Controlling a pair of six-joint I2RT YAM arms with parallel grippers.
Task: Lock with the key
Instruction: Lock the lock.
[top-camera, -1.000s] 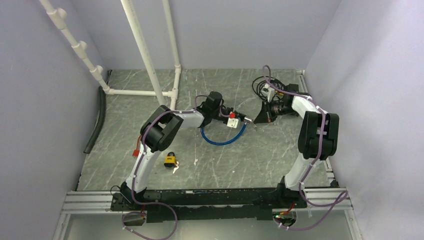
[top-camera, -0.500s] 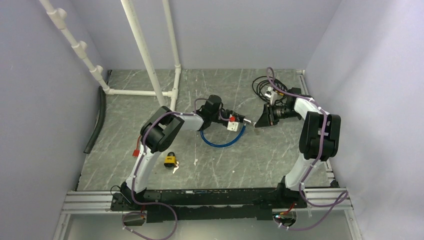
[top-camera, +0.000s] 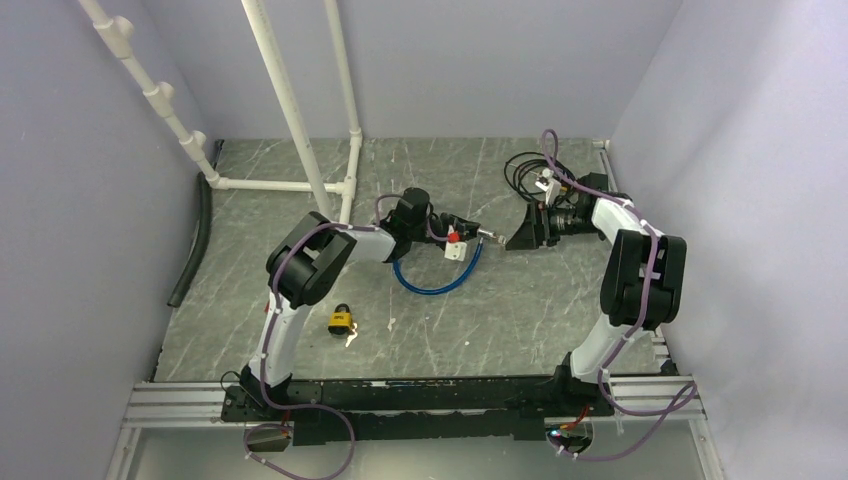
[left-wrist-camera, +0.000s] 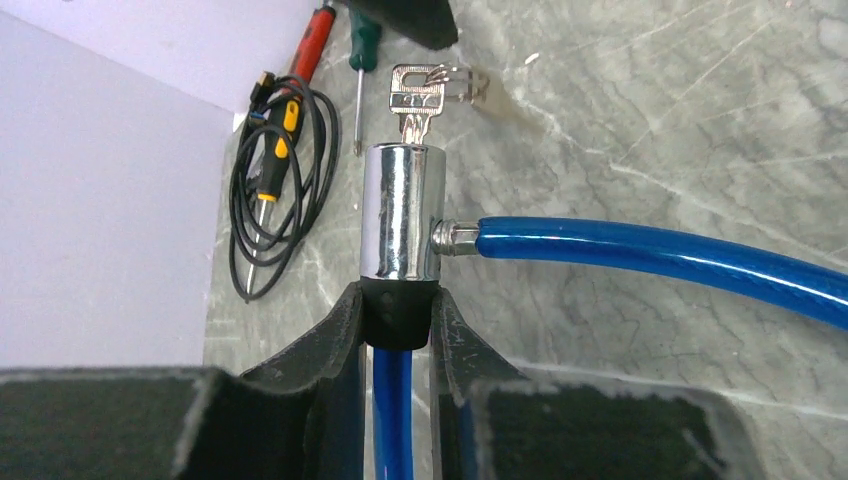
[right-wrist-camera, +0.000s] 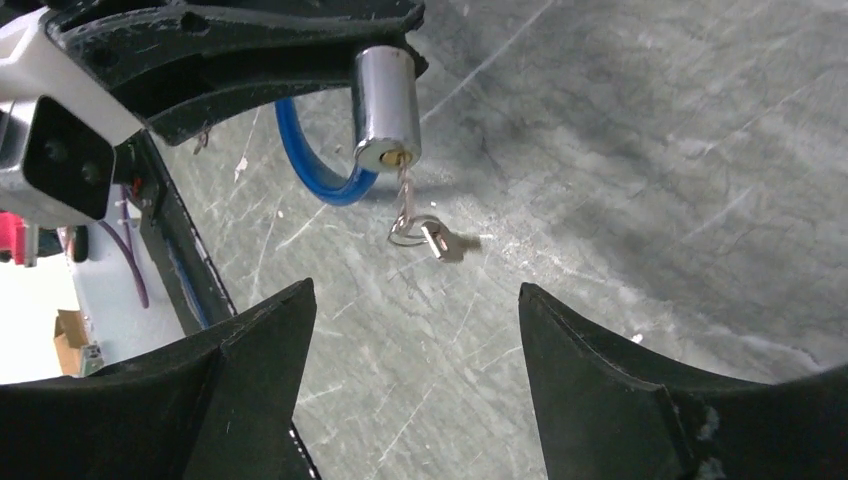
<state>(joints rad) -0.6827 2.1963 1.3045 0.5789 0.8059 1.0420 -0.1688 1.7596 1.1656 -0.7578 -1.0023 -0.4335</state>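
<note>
A blue cable lock (top-camera: 435, 285) lies mid-table, its cable (left-wrist-camera: 650, 255) running into a chrome lock cylinder (left-wrist-camera: 398, 210). My left gripper (left-wrist-camera: 398, 300) is shut on the black collar at the cylinder's base and holds it off the table. A silver key (left-wrist-camera: 415, 100) sits in the cylinder's end, with a ring and a second key (right-wrist-camera: 430, 237) dangling from it. In the right wrist view the cylinder (right-wrist-camera: 386, 105) and key (right-wrist-camera: 404, 188) are ahead of my right gripper (right-wrist-camera: 415, 295), which is open and holds nothing. Overhead, the right gripper (top-camera: 514, 241) is just right of the cylinder tip.
A yellow padlock (top-camera: 341, 320) with keys lies near the left arm's base. Screwdrivers and a coiled black cord (left-wrist-camera: 275, 170) sit at the back right. White pipes (top-camera: 300, 130) stand at the back left, and a black hose (top-camera: 195, 240) lies along the left wall.
My right gripper opened and let go of the key. The left arm shifted the lock a little left and back.
</note>
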